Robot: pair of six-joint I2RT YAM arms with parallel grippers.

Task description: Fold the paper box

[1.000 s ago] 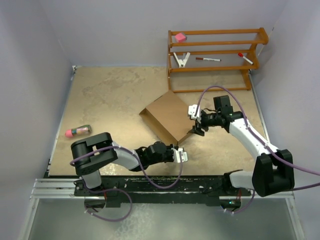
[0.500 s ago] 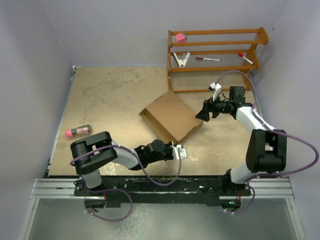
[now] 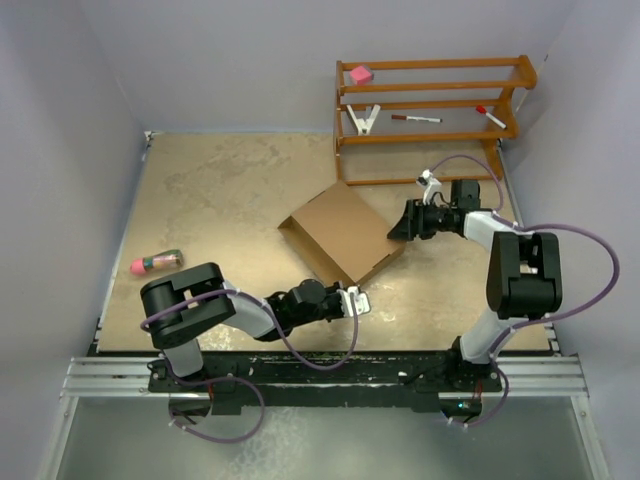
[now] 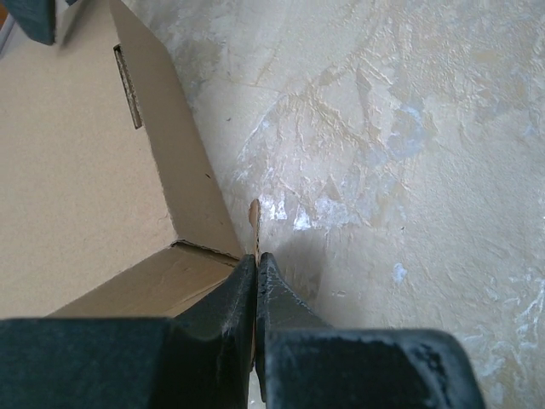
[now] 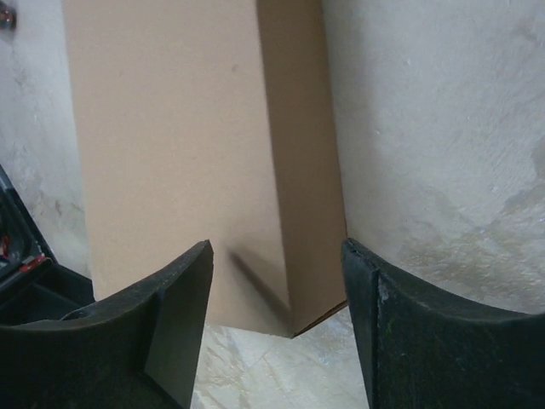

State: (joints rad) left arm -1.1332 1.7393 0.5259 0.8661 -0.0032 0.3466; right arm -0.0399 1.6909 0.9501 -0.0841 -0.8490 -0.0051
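We judged the paper box (image 3: 342,237), mid-frame on the bench (image 3: 220,200), essentially folded shut, the left end effector (image 3: 360,300) clenched at its lower corner and the right end effector (image 3: 397,230) released beside it.

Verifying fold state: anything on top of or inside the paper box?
Nothing lies on the paper box: in all three views its top panel is bare brown cardboard. That panel covers the interior, so whatever is inside cannot be seen. Only the outer walls show, one of them with a narrow slot.
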